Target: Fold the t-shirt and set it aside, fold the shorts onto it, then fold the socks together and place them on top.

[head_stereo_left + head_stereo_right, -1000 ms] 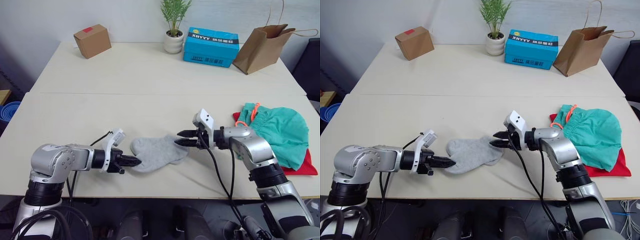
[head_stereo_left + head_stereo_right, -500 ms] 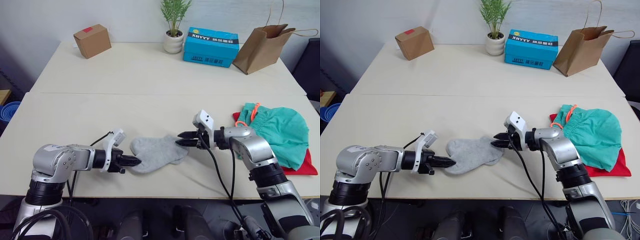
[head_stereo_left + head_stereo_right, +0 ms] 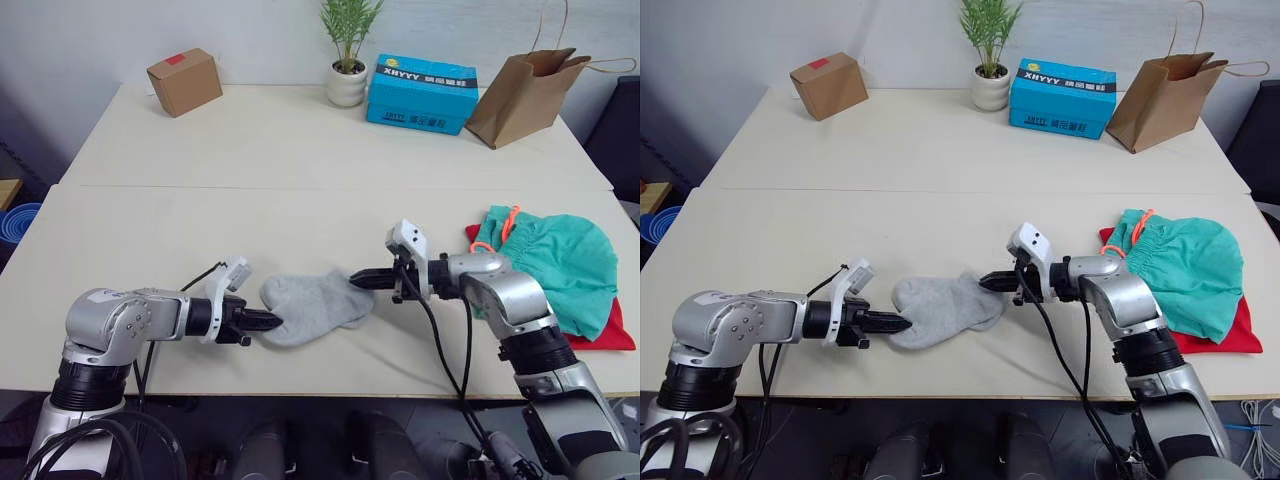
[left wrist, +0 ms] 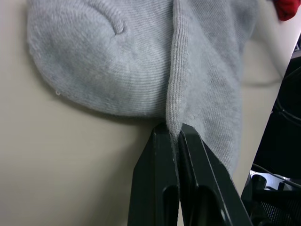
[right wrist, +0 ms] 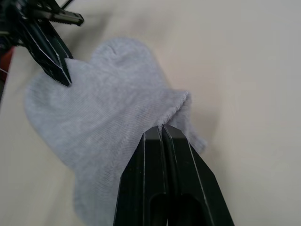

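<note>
1. T-shirt (image 3: 612, 328), red, lies folded at the right end of the bench (image 3: 300, 140), mostly covered by the shorts.
2. Shorts (image 3: 558, 258), teal-green, rest folded on top of the red garment, with the orange drawstring (image 3: 510, 222) at their far edge. These two steps appear complete.
3. Socks (image 3: 315, 305), light grey, lie stacked and flat near the front edge of the bench, well apart from the pile.
4. Left gripper (image 3: 268, 321) has its fingers (image 4: 160, 155) pressed together on the ribbed edge at one end of the socks.
5. Right gripper (image 3: 360, 279) has its fingers (image 5: 155, 146) pinched on the fabric at the opposite end.
6. Risk: each grip takes only a thin edge. It is not clear that both layers are caught at either end; a lift could carry one sock and leave the other, or the pair could slide out of line during folding.
7. Containers: a brown paper bag (image 3: 525, 95), a blue carton (image 3: 422, 92), a small cardboard box (image 3: 184, 81) and a potted plant (image 3: 348, 50) stand at the far edge. Contents of the bag and boxes cannot be seen.
</note>
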Tool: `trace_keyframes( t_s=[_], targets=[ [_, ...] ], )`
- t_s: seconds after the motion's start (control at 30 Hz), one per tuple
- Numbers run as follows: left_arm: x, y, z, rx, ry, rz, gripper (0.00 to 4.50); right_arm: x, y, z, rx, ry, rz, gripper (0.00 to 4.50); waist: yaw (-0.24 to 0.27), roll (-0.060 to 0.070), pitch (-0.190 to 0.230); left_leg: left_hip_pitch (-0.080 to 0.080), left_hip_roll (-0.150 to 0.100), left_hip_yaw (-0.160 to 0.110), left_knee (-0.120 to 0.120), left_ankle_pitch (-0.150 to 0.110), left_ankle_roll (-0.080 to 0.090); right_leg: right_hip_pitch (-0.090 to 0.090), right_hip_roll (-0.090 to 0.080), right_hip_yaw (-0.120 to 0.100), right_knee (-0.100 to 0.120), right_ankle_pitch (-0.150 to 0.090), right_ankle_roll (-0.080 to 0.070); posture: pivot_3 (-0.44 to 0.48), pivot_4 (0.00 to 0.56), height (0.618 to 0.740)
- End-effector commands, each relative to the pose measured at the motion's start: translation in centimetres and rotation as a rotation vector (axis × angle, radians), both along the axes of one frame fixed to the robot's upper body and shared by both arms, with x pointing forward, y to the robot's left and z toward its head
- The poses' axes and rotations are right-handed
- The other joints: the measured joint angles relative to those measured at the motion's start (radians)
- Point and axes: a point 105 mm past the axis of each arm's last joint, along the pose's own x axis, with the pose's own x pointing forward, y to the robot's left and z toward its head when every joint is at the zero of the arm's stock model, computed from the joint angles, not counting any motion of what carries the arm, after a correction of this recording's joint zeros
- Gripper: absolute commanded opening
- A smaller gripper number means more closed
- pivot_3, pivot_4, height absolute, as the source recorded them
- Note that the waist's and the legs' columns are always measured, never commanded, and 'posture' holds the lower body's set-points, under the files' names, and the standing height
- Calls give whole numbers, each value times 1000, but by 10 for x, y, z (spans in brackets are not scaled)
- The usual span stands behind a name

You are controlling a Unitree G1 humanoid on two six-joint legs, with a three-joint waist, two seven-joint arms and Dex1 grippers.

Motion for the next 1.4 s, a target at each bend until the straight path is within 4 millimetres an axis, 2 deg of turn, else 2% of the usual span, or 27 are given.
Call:
trace_keyframes(
  t_s=[0.03,0.27,0.4,0.53,0.7,1.0,1.1,1.23,1.4],
  targets=[
    [-5,5,24,-61,-64,-37,0,-9,-2,35,79,-17,25,35,0,0,0,-1,0,0,0,0,0,-1,0,0,0,0,0,0,150,740],
    [-1,20,36,-66,-78,-2,0,-19,-6,41,105,38,-4,35,1,0,0,-8,0,0,0,1,0,-8,0,0,1,0,0,0,150,740],
    [19,23,40,-52,-89,18,0,-29,-7,29,87,108,-58,35,8,0,0,-9,0,0,0,4,5,-9,0,-1,1,0,0,0,150,740],
    [26,21,40,-41,-75,-18,0,-33,-4,22,81,129,-86,35,4,0,0,-9,-1,0,0,2,1,-9,-1,0,1,0,0,0,150,740],
    [33,18,44,-26,-60,-67,0,-38,-3,15,71,159,-125,35,1,-1,0,-10,-1,0,-2,6,5,-10,0,0,1,0,-1,0,150,740],
    [42,26,54,48,-155,-113,0,-50,-11,47,148,170,-102,35,2,-1,1,-10,-1,1,-2,6,6,-10,0,0,1,0,-1,0,150,740],
    [36,28,59,40,-189,-181,0,-57,-12,53,157,210,-84,35,2,-1,1,-10,-1,1,-2,6,6,-10,0,0,1,0,-1,0,150,740],
    [31,30,57,41,-179,-244,0,-61,-11,50,171,276,-96,35,2,-1,1,-10,0,1,-2,6,6,-11,0,0,1,0,-1,0,150,740],
    [42,23,55,52,-166,-258,0,-64,-6,39,148,315,-116,35,5,-1,1,-11,-1,0,-2,7,7,-11,0,0,1,0,-1,0,150,740]
  ],
)
